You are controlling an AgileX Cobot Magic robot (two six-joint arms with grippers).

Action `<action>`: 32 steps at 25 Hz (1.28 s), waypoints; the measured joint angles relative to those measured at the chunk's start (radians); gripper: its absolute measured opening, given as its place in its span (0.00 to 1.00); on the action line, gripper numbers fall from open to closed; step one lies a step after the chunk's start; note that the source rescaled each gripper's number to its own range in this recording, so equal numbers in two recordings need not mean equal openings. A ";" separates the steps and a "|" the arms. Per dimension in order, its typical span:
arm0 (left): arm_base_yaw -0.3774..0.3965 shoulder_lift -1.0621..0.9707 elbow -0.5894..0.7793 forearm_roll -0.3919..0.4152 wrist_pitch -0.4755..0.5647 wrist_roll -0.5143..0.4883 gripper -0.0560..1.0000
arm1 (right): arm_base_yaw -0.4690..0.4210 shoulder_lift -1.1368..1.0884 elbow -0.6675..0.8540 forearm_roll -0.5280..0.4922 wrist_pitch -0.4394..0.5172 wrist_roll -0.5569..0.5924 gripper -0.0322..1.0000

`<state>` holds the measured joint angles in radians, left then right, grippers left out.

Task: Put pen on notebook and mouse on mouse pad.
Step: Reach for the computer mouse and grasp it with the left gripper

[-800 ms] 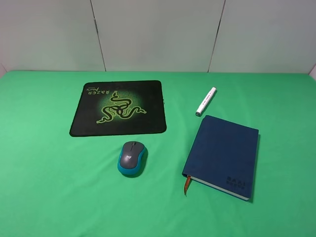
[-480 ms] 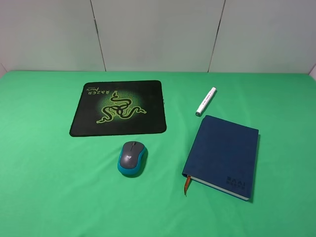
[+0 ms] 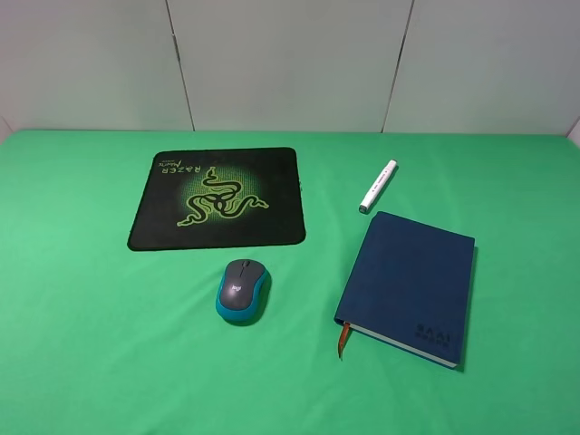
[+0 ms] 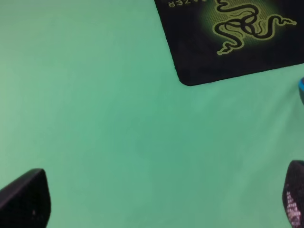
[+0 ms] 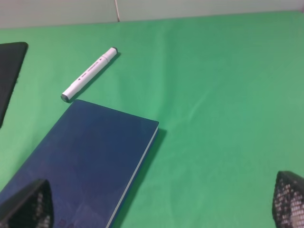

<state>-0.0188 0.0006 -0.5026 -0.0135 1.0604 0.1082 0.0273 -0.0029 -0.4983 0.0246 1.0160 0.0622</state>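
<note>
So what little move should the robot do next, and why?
Probably reach the right arm's open jaws out toward the white marker pen. It lies on the green cloth beside the navy notebook, not on it, and the jaws hold nothing. The mouse also sits off the Razer mouse pad, but that can follow.

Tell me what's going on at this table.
Nothing is being handled. The left gripper and right gripper both hang open and empty above the table. The pen lies on the table by the far corner of the notebook, not on it. The mouse sits just in front of the mouse pad, not on it. Neither step is done.
</note>
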 joint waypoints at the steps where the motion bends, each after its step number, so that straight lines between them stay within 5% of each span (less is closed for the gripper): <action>1: 0.000 0.010 -0.010 0.007 0.017 -0.006 0.94 | 0.000 0.000 0.000 0.000 0.000 0.000 1.00; 14: -0.007 0.506 -0.310 0.059 0.108 -0.037 0.93 | 0.000 0.000 0.000 0.000 0.000 0.000 1.00; 24: -0.199 0.809 -0.323 0.062 0.053 -0.074 0.92 | 0.000 0.000 0.000 0.000 0.001 0.000 1.00; 32: -0.211 1.085 -0.323 -0.092 -0.089 -0.081 0.91 | 0.000 0.000 0.000 0.000 0.001 0.000 1.00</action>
<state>-0.2299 1.0856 -0.8255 -0.1056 0.9715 0.0271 0.0273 -0.0029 -0.4983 0.0246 1.0171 0.0622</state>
